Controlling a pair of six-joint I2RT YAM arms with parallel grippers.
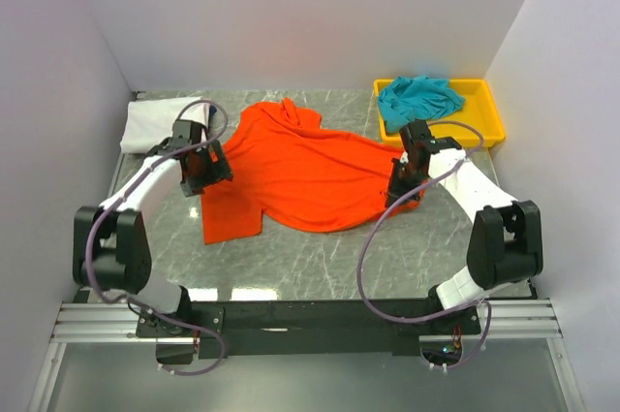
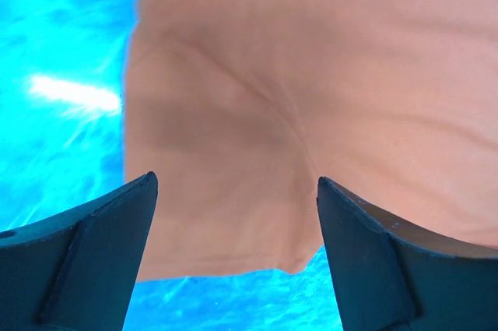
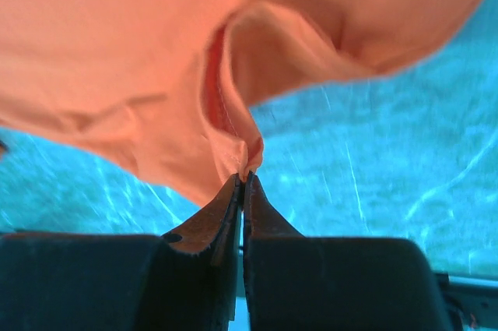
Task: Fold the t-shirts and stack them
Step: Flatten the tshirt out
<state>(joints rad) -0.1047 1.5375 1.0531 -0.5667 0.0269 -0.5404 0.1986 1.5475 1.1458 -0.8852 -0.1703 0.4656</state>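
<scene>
The orange-red t-shirt [image 1: 310, 174] lies spread and rumpled across the middle of the table. My left gripper [image 1: 208, 176] is open above its left edge; in the left wrist view the shirt's corner [image 2: 257, 152] lies between and beyond the spread fingers [image 2: 93, 253]. My right gripper [image 1: 405, 184] is shut on the shirt's right edge; the right wrist view shows a pinched fold of the orange cloth [image 3: 241, 152] at the fingertips [image 3: 245, 179]. The teal t-shirt [image 1: 418, 99] lies crumpled in the yellow tray. The white t-shirt [image 1: 155, 126] lies folded at the back left.
The yellow plastic tray [image 1: 480, 121] stands at the back right corner. White walls enclose the left, back and right. The marble tabletop [image 1: 320, 262] shows in front of the shirt, with the arm bases at the near edge.
</scene>
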